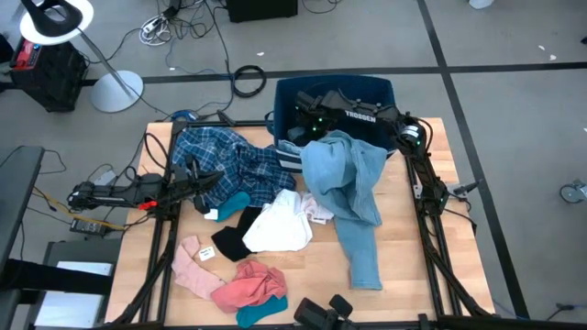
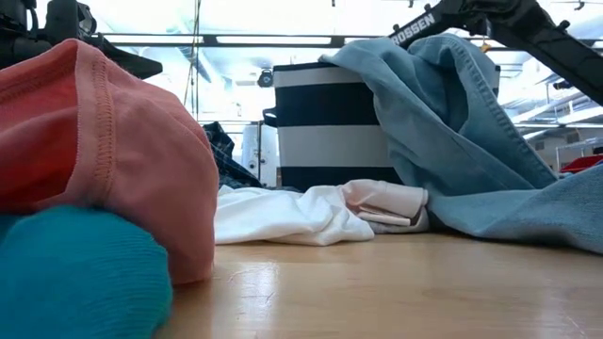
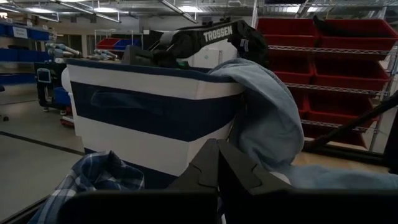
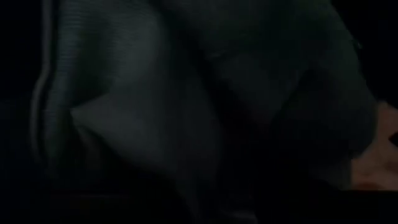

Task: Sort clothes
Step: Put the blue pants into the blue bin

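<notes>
Over the rim of the striped bin (image 1: 376, 92) at the counter's (image 1: 413, 247) far edge I see the light blue garment (image 1: 353, 197) draped, trailing down onto the wood. Beside it lie the plaid shirt (image 1: 225, 165), white piece (image 1: 280, 227) and pink pieces (image 1: 248, 282). My right gripper (image 1: 307, 119) reaches inside the bin; I cannot tell its state. My left gripper (image 1: 215, 179) hovers closed over the plaid shirt.

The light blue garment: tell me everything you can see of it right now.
The light blue garment looks like soft, heavy denim-like cloth, long and crumpled. Its upper end is draped over the rim of the striped bin, where the right arm reaches in; the rest hangs down and trails across the wooden table toward the near edge. One fold lies against the white garment.
</notes>
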Robot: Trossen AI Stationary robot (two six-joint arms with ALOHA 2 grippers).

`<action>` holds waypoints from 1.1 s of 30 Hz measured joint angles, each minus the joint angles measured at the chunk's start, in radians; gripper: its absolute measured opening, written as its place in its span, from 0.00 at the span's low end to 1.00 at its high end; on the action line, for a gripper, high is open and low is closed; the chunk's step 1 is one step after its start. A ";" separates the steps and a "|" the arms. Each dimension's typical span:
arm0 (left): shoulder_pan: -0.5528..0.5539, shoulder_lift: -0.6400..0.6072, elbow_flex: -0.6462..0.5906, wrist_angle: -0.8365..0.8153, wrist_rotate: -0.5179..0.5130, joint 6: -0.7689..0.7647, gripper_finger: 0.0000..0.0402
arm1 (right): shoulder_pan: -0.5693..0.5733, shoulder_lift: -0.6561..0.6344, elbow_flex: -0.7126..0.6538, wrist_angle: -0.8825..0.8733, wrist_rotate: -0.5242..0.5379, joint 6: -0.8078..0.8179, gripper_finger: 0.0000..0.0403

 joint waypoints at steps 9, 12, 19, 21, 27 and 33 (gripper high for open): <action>0.000 0.000 0.000 0.000 0.000 0.000 0.01 | -0.014 -0.082 0.097 -0.080 -0.040 -0.003 0.52; 0.000 0.000 0.000 0.000 0.000 0.000 0.01 | -0.014 -0.143 0.131 -0.089 -0.022 -0.009 0.55; 0.000 0.000 0.000 0.000 0.000 0.000 0.01 | -0.015 -0.341 0.146 -0.096 0.032 -0.010 0.57; 0.000 0.000 0.000 0.000 0.000 0.000 0.01 | -0.013 -0.399 0.146 -0.103 0.033 -0.003 0.57; 0.000 0.000 0.000 0.000 0.000 0.000 0.01 | 0.040 -0.550 0.147 -0.192 0.149 -0.002 0.56; 0.000 0.000 0.000 0.000 0.000 0.000 0.01 | 0.188 -0.697 0.069 -0.226 0.258 0.044 0.56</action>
